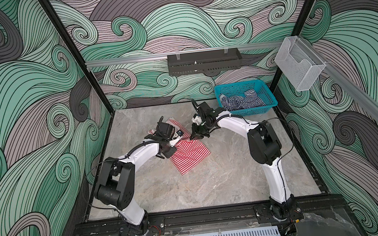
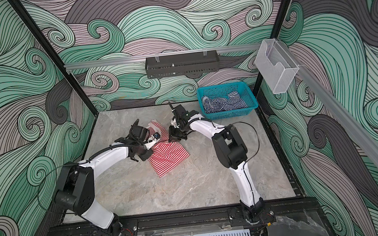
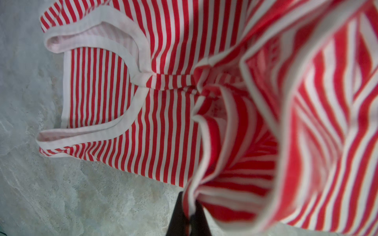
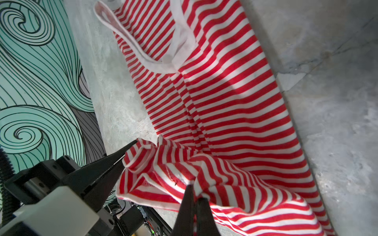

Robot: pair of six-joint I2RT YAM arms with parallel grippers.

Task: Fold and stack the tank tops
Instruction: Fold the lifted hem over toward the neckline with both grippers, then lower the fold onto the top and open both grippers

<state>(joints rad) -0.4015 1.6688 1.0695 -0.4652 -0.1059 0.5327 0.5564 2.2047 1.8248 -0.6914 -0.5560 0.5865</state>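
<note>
A soft, ribbed red-and-white tank top (image 1: pixel 190 156) with pale trim is being held near the middle of the marbled grey table (image 1: pixel 226 182). Its lower part is lying flat toward 5 o'clock. Its upper part, toward 11 o'clock, is lying flat too, while its middle is being lifted into loose folds.

The left gripper (image 3: pixel 189 204) is being kept fully closed, with a bunched edge of that top pinched between its dark tapered fingers. The right gripper (image 4: pixel 195 192) is likewise being kept closed on a gathered fold of the same garment.

At 1 o'clock on the table, a crumpled navy-and-white tank top (image 1: pixel 242 102) is being contained in a teal plastic mesh basket (image 1: pixel 255 110).

Only the top views are showing the basket. The pinches themselves are being shown only by the wrist views. From above, the wrists are covering the fingertips, so the exact grip points on the fabric probably cannot be told there.
</note>
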